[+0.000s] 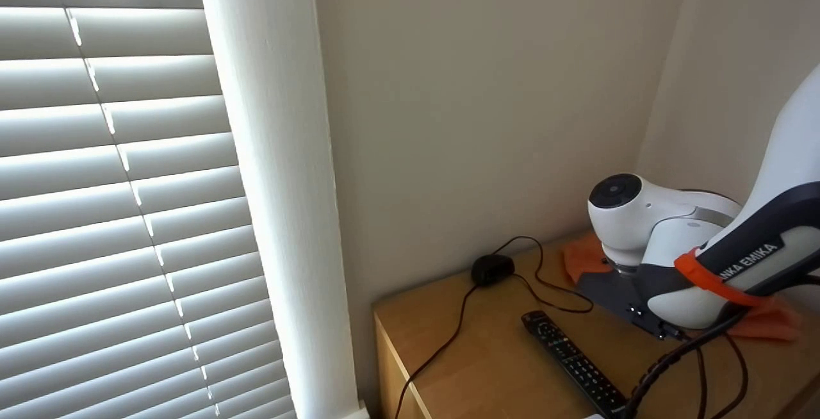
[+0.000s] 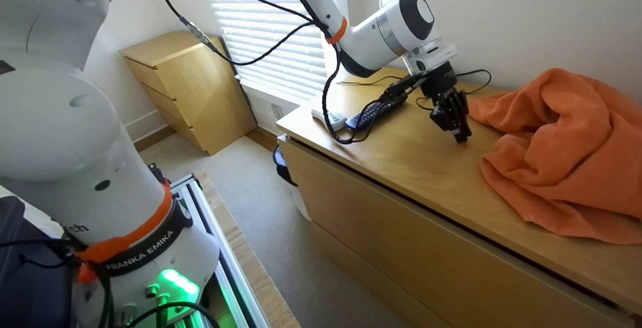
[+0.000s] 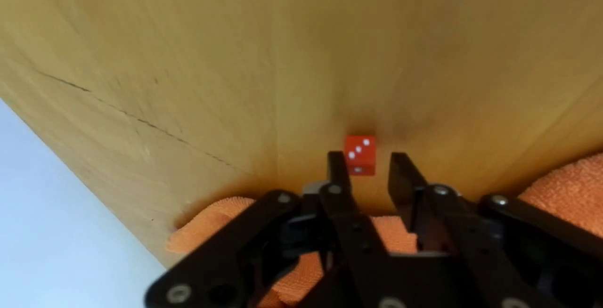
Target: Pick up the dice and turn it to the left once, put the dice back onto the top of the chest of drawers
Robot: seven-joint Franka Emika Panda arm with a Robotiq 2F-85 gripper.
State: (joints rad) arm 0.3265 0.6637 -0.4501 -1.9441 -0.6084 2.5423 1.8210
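Note:
The dice [image 3: 360,150] is small and red with white dots. In the wrist view it lies on the wooden top of the chest of drawers [image 3: 188,39], with a three-dot face toward the camera. My gripper [image 3: 368,161] is partly open, with its fingertips on either side of the dice. The left finger appears very close to the dice; a gap shows at the right finger. I cannot tell whether the left one touches. In an exterior view, the gripper [image 2: 462,135] points down at the chest top [image 2: 401,147], with a speck of red dice [image 2: 462,143] under its tips.
An orange towel [image 2: 567,152] lies close beside the gripper. A black remote [image 1: 573,361], a white handset [image 2: 331,118] and a black device [image 1: 492,270] with a cable are on the chest top. A wall stands behind. A smaller wooden drawer unit [image 2: 210,97] stands by the window.

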